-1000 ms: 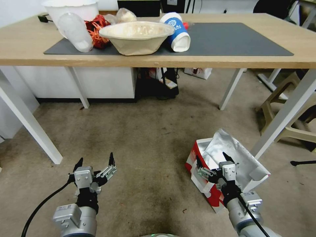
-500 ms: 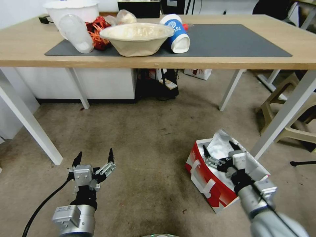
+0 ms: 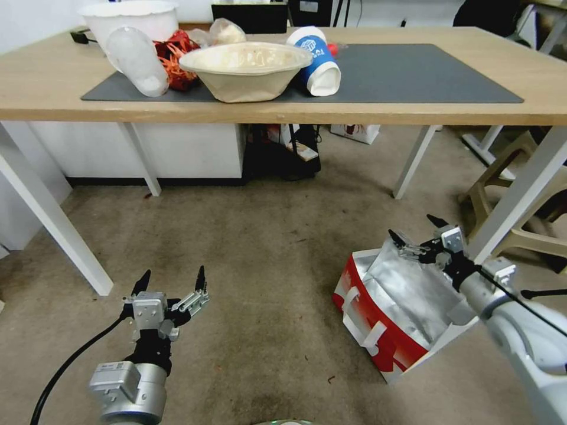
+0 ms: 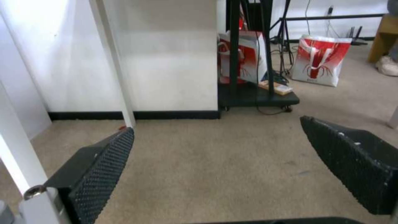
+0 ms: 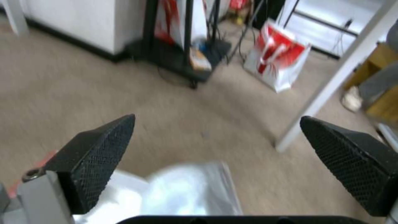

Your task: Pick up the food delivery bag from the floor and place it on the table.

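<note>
The right gripper (image 3: 414, 229) is hovering wide open over the far edge of the food delivery bag (image 3: 393, 313), holding nothing; the left gripper (image 3: 171, 281) is waiting open, well apart from the bag.

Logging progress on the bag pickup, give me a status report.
Right gripper open above the far edge of the food delivery bag. Left gripper open, idle over the floor. Bag on carpet beside a table leg.

Head view looks down from above on the floor (image 3: 266, 248) and table (image 3: 413, 112); both wrist views sit low, facing forward under it — sharing carpet.
</note>
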